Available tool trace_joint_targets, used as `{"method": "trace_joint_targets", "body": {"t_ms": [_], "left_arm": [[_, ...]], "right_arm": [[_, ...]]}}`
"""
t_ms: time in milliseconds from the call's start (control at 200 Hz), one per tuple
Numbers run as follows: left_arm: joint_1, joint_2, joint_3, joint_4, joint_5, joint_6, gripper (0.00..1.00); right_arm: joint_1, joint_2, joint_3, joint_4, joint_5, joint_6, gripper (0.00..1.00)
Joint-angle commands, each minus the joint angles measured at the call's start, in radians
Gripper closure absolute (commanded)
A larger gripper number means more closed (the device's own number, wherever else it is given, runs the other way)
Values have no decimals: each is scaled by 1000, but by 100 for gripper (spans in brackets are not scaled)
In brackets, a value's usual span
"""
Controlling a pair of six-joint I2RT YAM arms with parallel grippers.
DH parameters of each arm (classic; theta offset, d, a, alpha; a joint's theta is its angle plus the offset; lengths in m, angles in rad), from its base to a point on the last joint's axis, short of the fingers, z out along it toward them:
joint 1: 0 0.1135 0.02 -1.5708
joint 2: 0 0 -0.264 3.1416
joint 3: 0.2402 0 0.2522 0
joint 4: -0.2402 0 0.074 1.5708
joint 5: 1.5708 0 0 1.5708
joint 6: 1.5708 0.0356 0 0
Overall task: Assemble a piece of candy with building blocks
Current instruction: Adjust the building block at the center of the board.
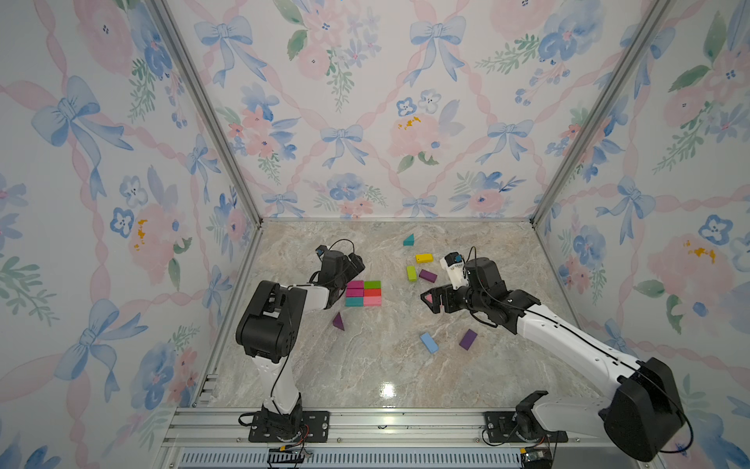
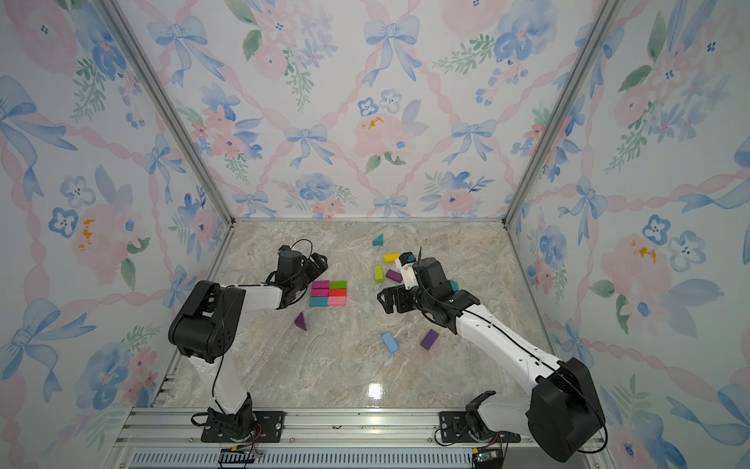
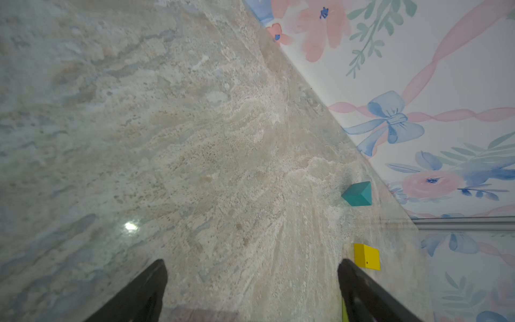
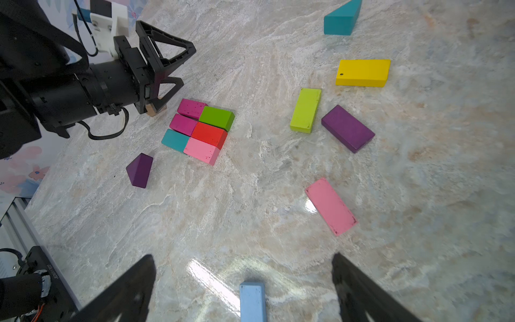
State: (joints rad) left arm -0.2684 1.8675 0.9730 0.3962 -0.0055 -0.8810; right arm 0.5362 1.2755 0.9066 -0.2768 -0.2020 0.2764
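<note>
Six building blocks (image 1: 363,293) (image 4: 199,131) lie pressed together in a flat patch: two magenta, green, red, teal and pink. My left gripper (image 1: 354,273) (image 3: 252,278) hangs open at that patch's left far corner, holding nothing; a tan block (image 4: 152,110) peeks out under one of its fingers. My right gripper (image 1: 429,302) (image 4: 243,278) is open and raised to the right of the patch. A pink brick (image 4: 330,206) lies ahead of it, and a blue brick (image 1: 429,342) (image 4: 252,301) lies on the table beneath its jaws, untouched.
Loose on the marble: a teal prism (image 1: 408,240) (image 3: 358,194), a yellow brick (image 1: 423,258) (image 3: 367,256), a lime brick (image 1: 411,273), a purple brick (image 1: 427,276), a purple prism (image 1: 338,321), another purple brick (image 1: 468,339). Papered walls close in three sides.
</note>
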Motion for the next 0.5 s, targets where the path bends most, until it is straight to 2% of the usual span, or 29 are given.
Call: {"method": "trace_joint_targets", "body": {"t_ms": [0, 240, 495], "left_arm": [[-5, 41, 126, -318, -22, 206, 2], [-46, 165, 344, -508, -9, 323, 2], [-94, 209, 409, -557, -34, 356, 2]], "right_arm": [[-10, -18, -18, -5, -6, 3, 1], [-12, -23, -18, -16, -2, -1, 1], [-20, -34, -28, -22, -1, -2, 1]]}}
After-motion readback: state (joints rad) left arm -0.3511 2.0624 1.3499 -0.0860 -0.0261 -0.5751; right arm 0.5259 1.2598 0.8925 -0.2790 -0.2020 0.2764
